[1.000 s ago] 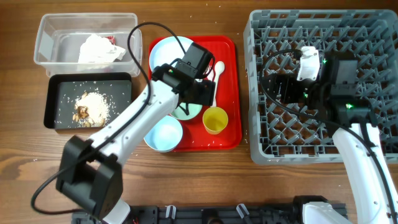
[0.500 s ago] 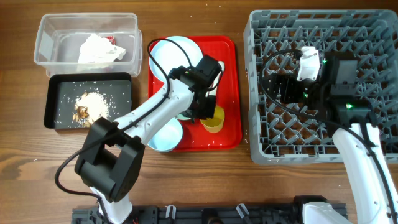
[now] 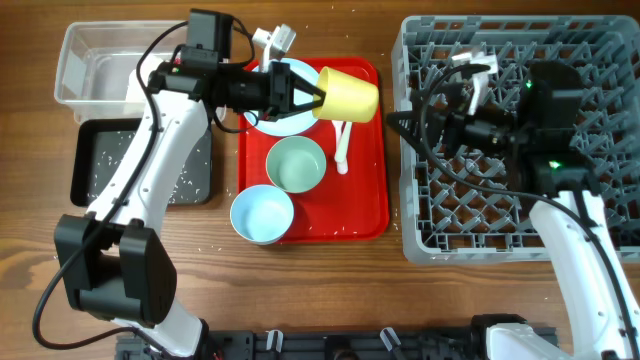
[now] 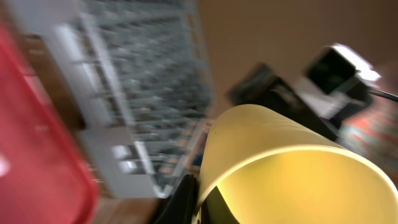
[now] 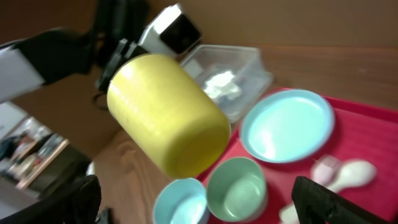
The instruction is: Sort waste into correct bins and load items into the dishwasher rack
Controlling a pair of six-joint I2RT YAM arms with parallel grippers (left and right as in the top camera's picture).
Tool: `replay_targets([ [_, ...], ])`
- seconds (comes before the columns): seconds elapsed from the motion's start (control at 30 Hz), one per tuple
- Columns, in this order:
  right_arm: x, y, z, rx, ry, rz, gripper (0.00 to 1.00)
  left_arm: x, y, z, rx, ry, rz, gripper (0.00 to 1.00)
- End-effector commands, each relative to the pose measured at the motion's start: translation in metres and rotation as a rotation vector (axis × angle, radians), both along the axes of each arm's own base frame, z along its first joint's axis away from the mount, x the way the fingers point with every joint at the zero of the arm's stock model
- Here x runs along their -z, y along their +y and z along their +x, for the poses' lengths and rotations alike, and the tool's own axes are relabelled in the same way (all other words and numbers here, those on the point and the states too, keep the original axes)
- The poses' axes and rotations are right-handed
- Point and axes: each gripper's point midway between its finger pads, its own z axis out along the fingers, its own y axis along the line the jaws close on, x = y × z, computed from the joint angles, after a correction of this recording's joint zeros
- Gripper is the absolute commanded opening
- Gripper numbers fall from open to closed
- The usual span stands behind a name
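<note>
Currently left arm reaches sideways, left hand [image 3: 310, 97] pinching the small yellow cup [image 3: 349, 94], tipped sideways above the red tray [image 3: 370, 190]. Over the dishwasher rack [image 3: 590, 60] the right hand [image 3: 470, 78] hangs spread; wooden worktop [image 3: 30, 230] beneath.

Left arm [image 3: 128, 175]: white links, black joints, looping black cables; left gripper [image 3: 314, 97] black. Right arm [image 3: 585, 255]: same white-and-black build, black cable, green lights [image 3: 553, 165] glowing.
</note>
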Motion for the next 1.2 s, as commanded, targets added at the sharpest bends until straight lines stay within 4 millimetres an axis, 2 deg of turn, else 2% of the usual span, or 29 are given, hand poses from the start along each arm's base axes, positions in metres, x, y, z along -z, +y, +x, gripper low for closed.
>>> replay_targets([
  [0.0,-0.018,0.028,-0.008,-0.172,-0.032,0.100,1.00,-0.043,-0.003,-0.024,0.142,-0.018,-0.200,0.04],
  [0.13,-0.030,0.052,0.000,-0.223,-0.077,0.150,0.99,-0.044,-0.004,-0.026,0.150,-0.014,-0.205,0.04],
  [0.23,-0.038,0.062,-0.004,-0.253,-0.096,0.168,0.85,-0.044,-0.005,-0.027,0.152,-0.013,-0.205,0.04],
  [0.4,-0.037,0.075,-0.014,-0.297,-0.088,0.172,0.77,-0.044,-0.005,-0.027,0.152,-0.014,-0.205,0.04],
  [0.47,-0.037,0.078,-0.016,-0.306,-0.085,0.172,0.63,-0.044,-0.005,-0.027,0.152,-0.014,-0.205,0.04],
  [0.5,-0.037,0.078,-0.016,-0.306,-0.085,0.172,0.57,-0.044,-0.005,-0.027,0.151,-0.015,-0.204,0.09],
  [0.53,-0.037,0.077,-0.016,-0.304,-0.086,0.172,0.53,-0.043,-0.005,-0.026,0.148,-0.016,-0.200,0.22],
  [0.57,-0.037,0.073,-0.011,-0.281,-0.087,0.170,0.48,-0.040,-0.005,-0.024,0.136,-0.018,-0.184,0.34],
  [0.6,-0.036,0.066,-0.005,-0.254,-0.078,0.169,0.41,-0.036,-0.005,-0.020,0.117,-0.024,-0.160,0.40],
  [0.63,-0.033,0.054,0.003,-0.211,-0.042,0.173,0.39,-0.031,-0.002,-0.015,0.089,-0.031,-0.129,0.47],
  [0.7,-0.025,0.022,0.019,-0.105,0.038,0.179,0.39,-0.019,0.006,-0.001,0.018,-0.045,-0.057,0.51],
  [0.77,-0.009,-0.008,0.029,0.020,0.136,0.161,0.39,0.002,0.019,0.020,-0.092,-0.067,0.071,0.51],
  [0.8,0.008,-0.023,0.027,0.126,0.205,0.098,0.39,0.029,0.037,0.042,-0.227,-0.094,0.256,0.50],
  [0.87,0.038,-0.045,0.010,0.321,0.324,-0.063,0.40,0.058,0.063,0.060,-0.366,-0.105,0.482,0.51],
  [0.93,0.055,-0.074,-0.019,0.510,0.435,-0.219,0.41,0.073,0.080,0.065,-0.436,-0.106,0.618,0.52],
  [0.97,0.057,-0.082,-0.030,0.552,0.468,-0.264,0.41,0.077,0.087,0.066,-0.459,-0.106,0.661,0.52],
  [1.03,0.060,-0.106,-0.066,0.660,0.585,-0.403,0.41,0.086,0.102,0.066,-0.500,-0.095,0.749,0.53],
  [1.1,0.063,-0.122,-0.087,0.720,0.667,-0.518,0.41,0.091,0.112,0.065,-0.522,-0.084,0.805,0.54],
  [1.17,0.077,-0.131,-0.106,0.758,0.771,-0.616,0.41,0.093,0.115,0.064,-0.528,-0.081,0.824,0.55],
])
